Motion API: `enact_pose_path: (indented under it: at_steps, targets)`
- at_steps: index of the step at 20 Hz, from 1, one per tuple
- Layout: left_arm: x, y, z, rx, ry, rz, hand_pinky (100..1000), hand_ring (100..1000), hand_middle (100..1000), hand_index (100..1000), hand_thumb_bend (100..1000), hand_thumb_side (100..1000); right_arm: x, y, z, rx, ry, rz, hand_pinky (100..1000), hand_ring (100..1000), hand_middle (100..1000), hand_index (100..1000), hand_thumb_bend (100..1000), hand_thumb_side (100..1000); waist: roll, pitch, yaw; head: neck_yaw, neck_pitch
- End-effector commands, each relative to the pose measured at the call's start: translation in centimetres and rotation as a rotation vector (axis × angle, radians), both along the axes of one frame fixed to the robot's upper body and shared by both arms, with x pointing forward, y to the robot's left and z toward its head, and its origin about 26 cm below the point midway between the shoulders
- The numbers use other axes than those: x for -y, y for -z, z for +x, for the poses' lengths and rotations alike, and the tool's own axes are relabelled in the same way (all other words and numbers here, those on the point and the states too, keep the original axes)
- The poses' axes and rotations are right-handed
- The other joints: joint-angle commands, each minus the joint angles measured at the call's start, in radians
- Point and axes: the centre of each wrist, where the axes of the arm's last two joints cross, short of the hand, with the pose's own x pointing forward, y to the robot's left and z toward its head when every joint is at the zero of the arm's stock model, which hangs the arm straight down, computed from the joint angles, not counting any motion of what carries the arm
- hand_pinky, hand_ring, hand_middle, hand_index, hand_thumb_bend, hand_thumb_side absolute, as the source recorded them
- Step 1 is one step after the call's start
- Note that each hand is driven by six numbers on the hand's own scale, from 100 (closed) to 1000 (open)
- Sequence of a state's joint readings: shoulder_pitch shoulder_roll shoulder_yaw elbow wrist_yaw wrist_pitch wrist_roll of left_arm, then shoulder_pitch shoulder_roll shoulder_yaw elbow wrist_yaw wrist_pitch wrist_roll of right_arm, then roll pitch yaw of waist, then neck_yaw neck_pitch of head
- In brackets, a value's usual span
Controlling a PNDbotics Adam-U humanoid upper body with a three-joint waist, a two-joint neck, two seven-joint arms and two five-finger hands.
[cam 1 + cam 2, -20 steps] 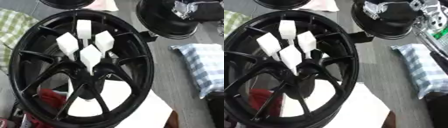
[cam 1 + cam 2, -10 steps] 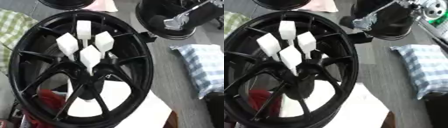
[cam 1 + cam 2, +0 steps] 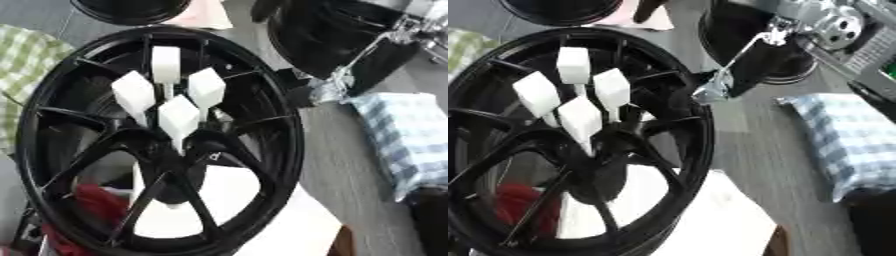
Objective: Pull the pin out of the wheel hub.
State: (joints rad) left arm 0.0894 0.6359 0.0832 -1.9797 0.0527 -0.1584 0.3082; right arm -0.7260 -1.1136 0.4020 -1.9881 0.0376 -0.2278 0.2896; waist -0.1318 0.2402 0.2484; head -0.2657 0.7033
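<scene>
Right hand [image 3: 732, 75]: coming in from the upper right, black with silver joints and thin silver rods, blurred. It is hanging just off the wheel's [image 3: 280, 150] upper-right rim, above the grey table [image 3: 754, 150]. Whether its fingers are straight or curled cannot be told. It is not touching the pins.

Left hand: showing in neither view.

Wheel: large, black, spoked, lying flat and filling the left and centre of both views. Its hub [image 3: 184, 150] is sitting at the middle where the spokes are meeting.

Pins [image 3: 179, 117]: four white pieces, each with a blocky head on a thinner stem, standing in a cluster above the hub. One is sitting farthest from the camera, two are flanking left and right, and one is nearest, right over the hub.

White sheet [image 3: 289, 230]: lying under the wheel's near part, showing through the spokes and beyond the rim.

Red item [image 3: 92, 205]: showing through the lower-left spokes, shape unclear.

Blue checked cloth [image 3: 842, 140]: lying to the right of the wheel, apart from it.

Green checked cloth [image 3: 26, 65]: lying at the left edge, partly under the rim.

Second black wheel [image 3: 324, 35]: sitting at the upper right, behind the hand.
</scene>
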Motion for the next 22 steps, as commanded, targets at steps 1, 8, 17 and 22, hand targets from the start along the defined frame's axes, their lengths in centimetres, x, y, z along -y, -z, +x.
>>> enact_pose_path:
  at_steps: [1, 8, 17, 22]
  targets:
    - [-0.2, -1.0, -0.2, 0.008, 0.01, 0.04, 842, 858, 757, 804, 246, 905, -0.6, -0.7, -0.4, -0.025, -0.002, -0.05, 815, 797, 731, 799, 581, 273, 0.007, -0.022, 0.0, 0.0, -0.012]
    - [-0.4, -0.8, -0.4, -0.014, 0.0, 0.051, 841, 858, 757, 803, 243, 907, -2.9, -1.7, -0.5, -0.086, 0.009, -0.138, 811, 793, 725, 796, 574, 256, -0.001, -0.029, -0.013, 0.004, 0.007]
    - [-0.4, -0.5, -0.6, -0.024, -0.015, 0.057, 841, 858, 756, 803, 242, 908, -5.2, -3.4, -0.9, -0.143, 0.039, -0.194, 797, 785, 711, 790, 534, 193, -0.017, -0.03, -0.02, 0.016, 0.03]
    - [-0.4, -0.4, -0.6, -0.032, -0.015, 0.058, 841, 859, 757, 803, 240, 913, -6.5, -3.7, -1.0, -0.174, 0.062, -0.205, 792, 783, 707, 788, 507, 116, -0.029, -0.027, -0.017, 0.023, 0.034]
